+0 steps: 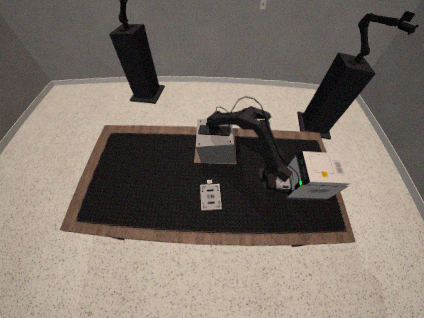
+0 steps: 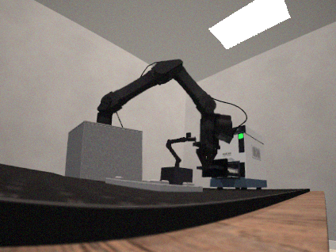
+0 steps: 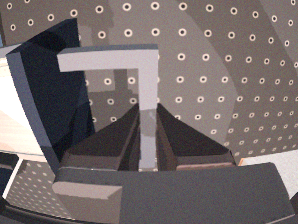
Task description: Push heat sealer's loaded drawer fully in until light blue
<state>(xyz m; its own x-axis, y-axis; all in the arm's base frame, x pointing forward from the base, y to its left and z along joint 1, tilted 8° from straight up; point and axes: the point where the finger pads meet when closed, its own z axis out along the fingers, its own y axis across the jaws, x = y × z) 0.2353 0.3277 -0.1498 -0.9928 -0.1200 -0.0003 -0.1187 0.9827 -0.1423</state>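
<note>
The heat sealer is a white box on a blue-grey base at the right end of the black mat. Its light glows green, which also shows in the exterior view. The dark drawer sticks out of the sealer's front toward the arm. My gripper is at the drawer's front end. In the wrist view my fingers are shut on the stem of a grey L-shaped handle, beside the dark drawer front. The sheet, plate and frame are hidden.
The arm's grey base box stands at the mat's back edge. A small white tray lies on the mat left of the sealer. Two black pillars stand behind the table. The mat's right edge is close behind the sealer.
</note>
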